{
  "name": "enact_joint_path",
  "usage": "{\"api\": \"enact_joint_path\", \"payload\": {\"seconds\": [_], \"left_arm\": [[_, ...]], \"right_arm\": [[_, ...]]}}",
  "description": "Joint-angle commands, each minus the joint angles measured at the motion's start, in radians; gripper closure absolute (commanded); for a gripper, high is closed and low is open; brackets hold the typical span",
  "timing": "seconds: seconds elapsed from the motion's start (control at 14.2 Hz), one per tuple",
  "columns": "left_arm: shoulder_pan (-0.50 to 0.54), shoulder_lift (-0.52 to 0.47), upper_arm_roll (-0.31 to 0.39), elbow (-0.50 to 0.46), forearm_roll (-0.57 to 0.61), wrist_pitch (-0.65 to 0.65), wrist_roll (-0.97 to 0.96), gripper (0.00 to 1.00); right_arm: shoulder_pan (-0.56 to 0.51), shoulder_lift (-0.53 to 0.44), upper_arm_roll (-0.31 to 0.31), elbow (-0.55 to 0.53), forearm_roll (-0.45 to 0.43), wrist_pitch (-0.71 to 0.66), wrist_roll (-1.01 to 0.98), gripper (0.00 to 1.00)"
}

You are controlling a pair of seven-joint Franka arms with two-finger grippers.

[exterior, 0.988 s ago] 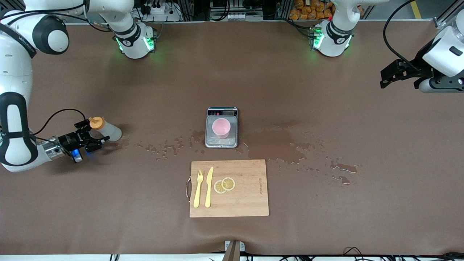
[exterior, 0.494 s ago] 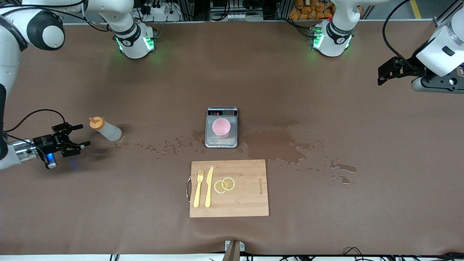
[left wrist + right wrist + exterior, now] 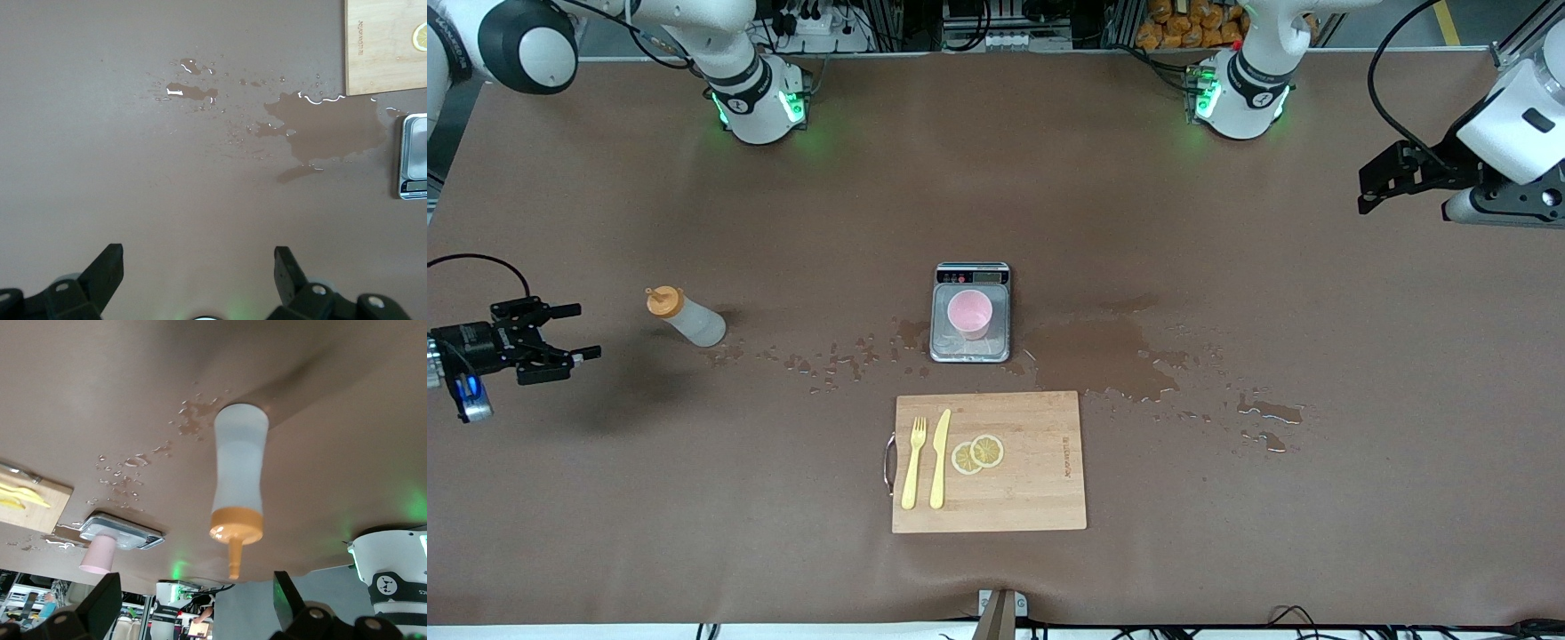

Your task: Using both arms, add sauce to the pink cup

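Observation:
The sauce bottle (image 3: 687, 317), whitish with an orange nozzle cap, stands free on the brown table toward the right arm's end; it also shows in the right wrist view (image 3: 239, 473). My right gripper (image 3: 587, 332) is open and empty, a short way from the bottle toward the table's end (image 3: 193, 587). The pink cup (image 3: 969, 313) stands on the silver scale (image 3: 996, 342) at mid-table and shows in the right wrist view (image 3: 100, 557). My left gripper (image 3: 1362, 194) is open and empty, held up over the left arm's end of the table (image 3: 198, 260).
A wooden cutting board (image 3: 1032, 480) with a yellow fork (image 3: 912, 462), a knife (image 3: 939, 458) and lemon slices (image 3: 978, 453) lies nearer the camera than the scale. Wet patches (image 3: 1103, 351) spread beside the scale on both sides.
My right gripper has drawn back from the sauce bottle toward the right arm's end of the table. The bottle stays standing. The left gripper has not moved.

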Motion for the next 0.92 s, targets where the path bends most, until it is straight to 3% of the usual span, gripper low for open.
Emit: {"api": "enact_joint_path", "payload": {"seconds": [0.0,0.63,0.71,0.85], "left_arm": [[0.016,-0.012,-0.011,0.003,-0.010,0.003,0.012,0.00],[0.014,-0.012,-0.011,0.006,-0.007,0.003,0.004,0.00],[0.013,-0.011,-0.011,0.006,-0.004,0.003,0.004,0.00],[0.013,-0.009,-0.011,0.006,-0.007,0.003,0.007,0.00]], "right_arm": [[0.066,-0.104,0.003,-0.008,-0.023,-0.002,-0.008,0.00],[0.289,-0.317,0.007,-0.008,-0.023,0.004,0.000,0.00],[0.328,-0.343,0.003,-0.008,-0.040,0.007,0.001,0.00],[0.423,-0.381,0.007,-0.009,-0.162,0.024,0.003,0.00]]}}
